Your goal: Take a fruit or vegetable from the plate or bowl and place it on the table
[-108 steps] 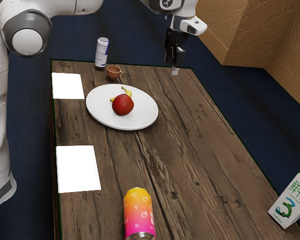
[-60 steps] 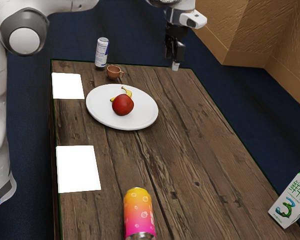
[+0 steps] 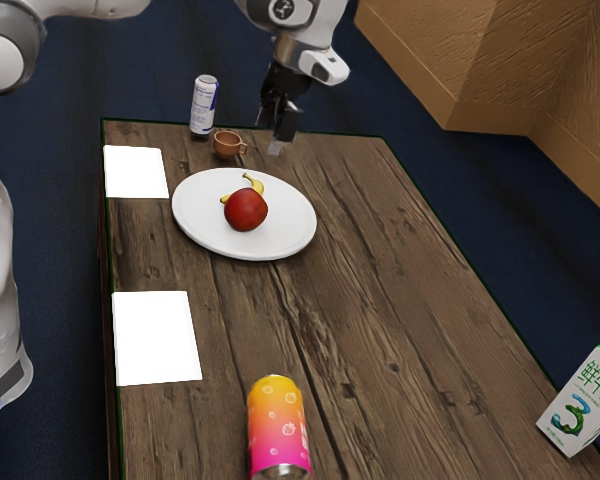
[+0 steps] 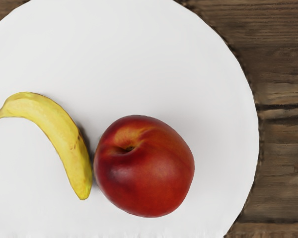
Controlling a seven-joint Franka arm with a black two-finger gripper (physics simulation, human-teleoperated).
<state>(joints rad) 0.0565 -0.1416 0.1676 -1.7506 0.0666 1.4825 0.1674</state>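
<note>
Table is brown wood, floor dark blue.

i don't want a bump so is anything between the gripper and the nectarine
Nothing visible stands between the gripper and the nectarine; the banana lies on the plate close beside it, not over it.

It looked like a dining area.
A wooden table held 1 plate, 1 cup and 2 cans; dark blue flooring and tan walls lay beyond.
</note>
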